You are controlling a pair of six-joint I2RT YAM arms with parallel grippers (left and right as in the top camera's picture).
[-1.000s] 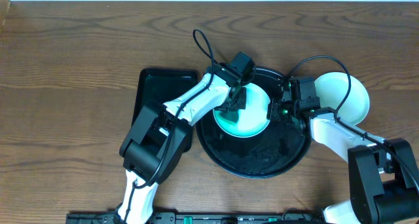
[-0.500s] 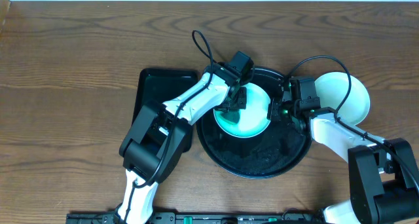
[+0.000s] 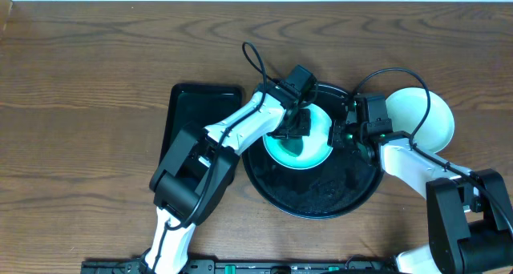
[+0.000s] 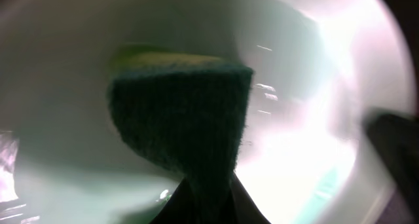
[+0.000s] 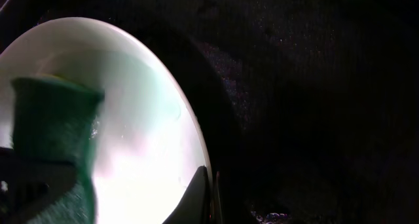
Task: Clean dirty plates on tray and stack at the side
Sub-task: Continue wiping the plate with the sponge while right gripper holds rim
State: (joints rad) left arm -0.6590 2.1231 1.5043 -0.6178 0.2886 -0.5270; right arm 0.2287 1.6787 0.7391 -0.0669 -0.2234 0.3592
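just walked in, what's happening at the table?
Plate cleaning. The left claw holds a green sponge against the mint plate on the round tray. The right claw is shut at that plate's right rim, seemingly steadying it. A white plate sits on the table right of the tray.

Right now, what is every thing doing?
mint plate: lying on the round tray, sponge on it.
sponge: pinched, pressed onto mint plate.
left gripper: jaws shut on sponge.
right gripper: jaws shut on mint plate's rim.
white plate: on table beside the tray, untouched.
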